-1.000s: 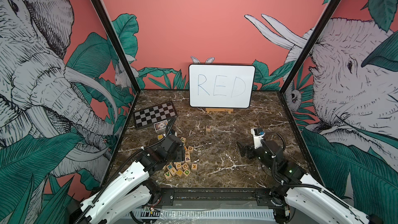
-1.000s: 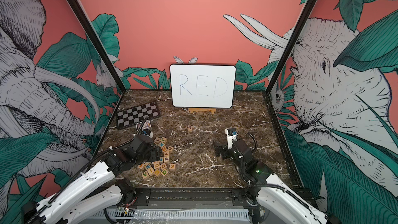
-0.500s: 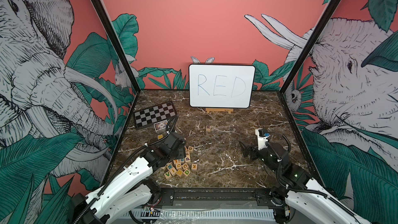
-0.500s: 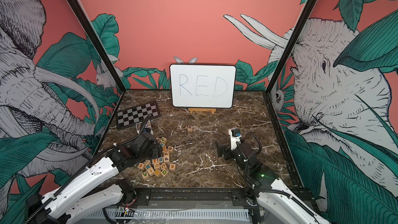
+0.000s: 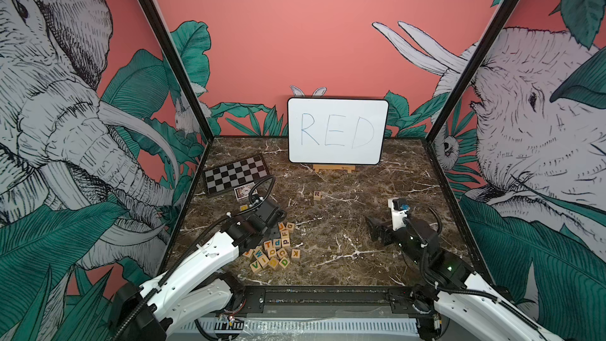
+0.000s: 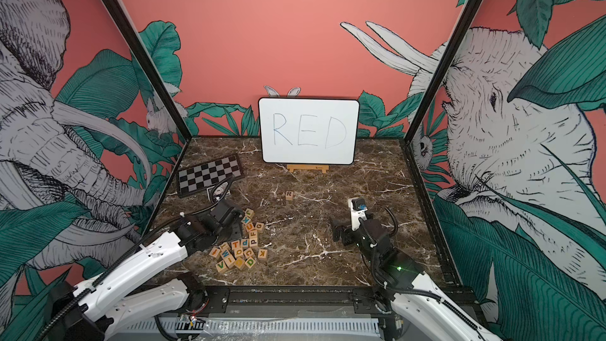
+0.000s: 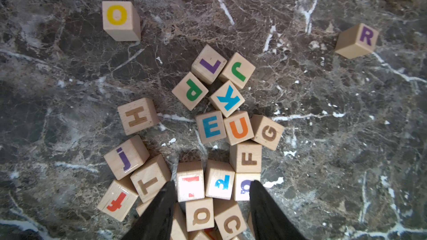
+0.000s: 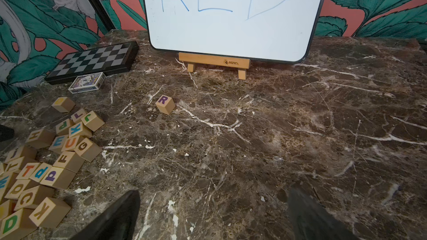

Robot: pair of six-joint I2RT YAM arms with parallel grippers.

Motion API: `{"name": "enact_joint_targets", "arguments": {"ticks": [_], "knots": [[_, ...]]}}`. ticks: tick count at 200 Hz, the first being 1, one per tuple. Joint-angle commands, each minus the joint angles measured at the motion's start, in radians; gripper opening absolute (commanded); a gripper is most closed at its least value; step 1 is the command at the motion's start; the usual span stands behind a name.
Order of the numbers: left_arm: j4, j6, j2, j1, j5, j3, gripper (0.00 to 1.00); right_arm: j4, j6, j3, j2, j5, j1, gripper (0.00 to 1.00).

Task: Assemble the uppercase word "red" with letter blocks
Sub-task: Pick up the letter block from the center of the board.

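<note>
The letter blocks lie in a loose pile (image 5: pixel 273 250) at the front left of the marble table. The R block (image 5: pixel 317 195) (image 8: pixel 164 103) stands alone mid-table. In the pile, a blue E block (image 7: pixel 210 126) touches the U block, and a green D block (image 5: pixel 284 261) (image 8: pixel 10 223) sits at the near edge. My left gripper (image 7: pixel 211 188) hovers over the pile, its jaws part open and straddling several blocks without gripping any. My right gripper (image 8: pixel 213 192) (image 5: pixel 377 231) is wide open over bare marble to the right. The uppercase word "red" is not formed; R, E and D lie apart.
A whiteboard (image 5: pixel 337 131) with RED handwritten on it rests on a wooden easel (image 8: pixel 213 60) at the back. A checkered board (image 5: pixel 236 175) and a card deck (image 8: pixel 87 82) lie at the back left. An O block (image 7: pixel 120 19) sits apart from the pile.
My left gripper's jaws have narrowed while it shifted a little over the pile. The right arm drifted slightly to the right, still open.
</note>
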Motion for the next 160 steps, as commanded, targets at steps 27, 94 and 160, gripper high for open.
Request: {"name": "enact_joint_targets", "arguments": {"ticks": [27, 94, 160], "knots": [[0.025, -0.118, 0.108, 0.014, -0.064, 0.028, 0.51, 0.07, 0.026, -0.07, -0.026, 0.064, 0.004, 0.99], [0.158, -0.12, 0.209, 0.067, 0.047, -0.007, 0.5, 0.098, -0.014, -0.11, -0.029, 0.026, 0.004, 0.98], [0.191, -0.096, 0.219, 0.126, 0.075, -0.039, 0.48, 0.119, -0.019, -0.124, -0.036, 0.027, 0.004, 0.98]]}}
